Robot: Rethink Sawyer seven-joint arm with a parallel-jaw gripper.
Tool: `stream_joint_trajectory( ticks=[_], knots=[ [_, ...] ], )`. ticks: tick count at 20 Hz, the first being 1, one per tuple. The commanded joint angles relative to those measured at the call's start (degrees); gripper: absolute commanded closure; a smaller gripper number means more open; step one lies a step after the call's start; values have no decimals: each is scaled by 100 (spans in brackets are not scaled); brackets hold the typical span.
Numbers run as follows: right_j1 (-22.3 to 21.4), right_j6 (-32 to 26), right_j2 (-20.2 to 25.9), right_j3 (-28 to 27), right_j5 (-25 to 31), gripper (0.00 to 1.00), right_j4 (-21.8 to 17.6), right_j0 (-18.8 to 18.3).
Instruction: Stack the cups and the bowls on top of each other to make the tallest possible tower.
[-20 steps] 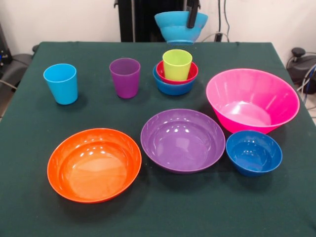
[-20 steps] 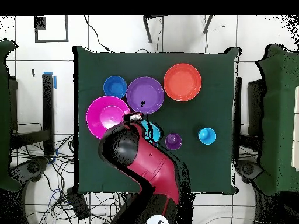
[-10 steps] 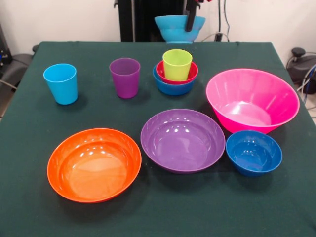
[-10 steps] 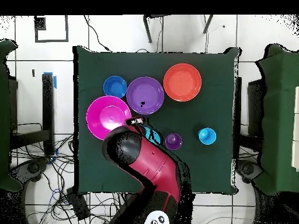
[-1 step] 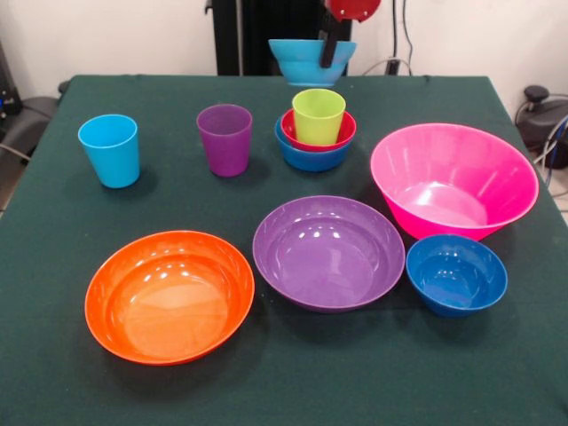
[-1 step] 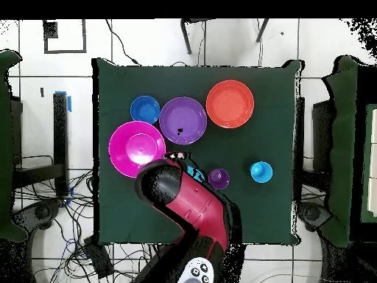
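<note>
Cyan bowl (image 5: 308, 59) hangs in the air, its rim pinched by our gripper (image 5: 329, 49) above the tower (image 5: 315, 131): blue bowl, red bowl, lime green cup. We count two more cups, light blue (image 5: 109, 149) and purple (image 5: 224, 138), and four more bowls: orange (image 5: 169, 295), purple (image 5: 328, 252), pink (image 5: 453, 181), dark blue (image 5: 456, 274). Our arm (image 6: 188, 206) reaches down from above.

cup (image 5: 319, 115) nested in two stacked bowls (image 5: 311, 147), held bowl (image 5: 310, 60) above behind

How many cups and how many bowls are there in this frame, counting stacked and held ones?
Cups: 3: light blue cup, purple cup, lime green cup.
Bowls: 7: orange, purple, pink, dark blue, red, blue, cyan held by the tool.
Total: 10.
</note>
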Motion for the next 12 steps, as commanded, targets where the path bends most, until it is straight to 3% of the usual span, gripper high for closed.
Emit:
stream_joint_trajectory(
  ticks=[1,12],
  knots=[
    [360,1499,212,-441,852,100,61,72],
    [386,1521,50,-548,1104,100,85,177]
  ],
)
